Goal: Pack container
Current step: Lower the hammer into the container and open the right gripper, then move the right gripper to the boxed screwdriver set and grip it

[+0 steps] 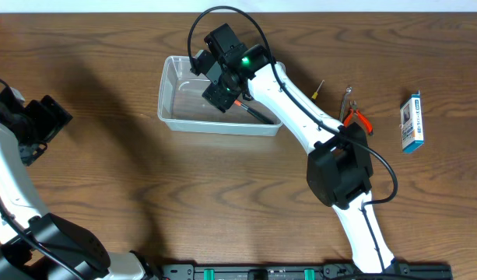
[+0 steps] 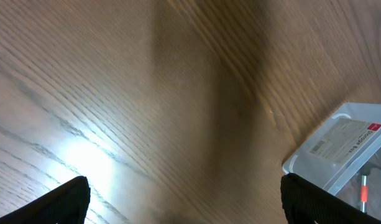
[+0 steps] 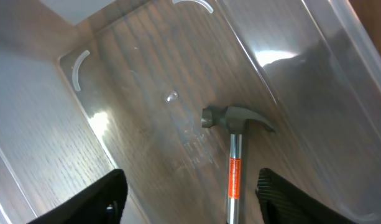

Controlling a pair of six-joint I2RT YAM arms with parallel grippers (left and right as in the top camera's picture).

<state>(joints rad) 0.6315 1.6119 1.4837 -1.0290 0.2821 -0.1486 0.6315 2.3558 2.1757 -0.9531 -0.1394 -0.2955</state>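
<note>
Spread wide on right gripper (image 3: pixel 193 208), nothing pinched, over steel-headed claw hammer (image 3: pixel 235 118) flat in smooth clear-plastic container (image 3: pixel 339 74); spread and empty on left gripper (image 2: pixel 187 208) too.

The container (image 1: pixel 180 97), a clear rectangular bin with rounded corners, sits upright. Its floor lies under the fingers (image 3: pixel 106 199) of the right gripper (image 3: pixel 191 205), with a hammer (image 3: pixel 235 124) lying between them.

i see a claw hammer (image 3: pixel 234 127) lying flat on the floor of the clear container (image 3: pixel 327 93), head away from me, close to one long wall. my right gripper (image 3: pixel 193 200) hangs over it, fingers (image 3: pixel 106 199) spread wide, clear of the handle.
</note>
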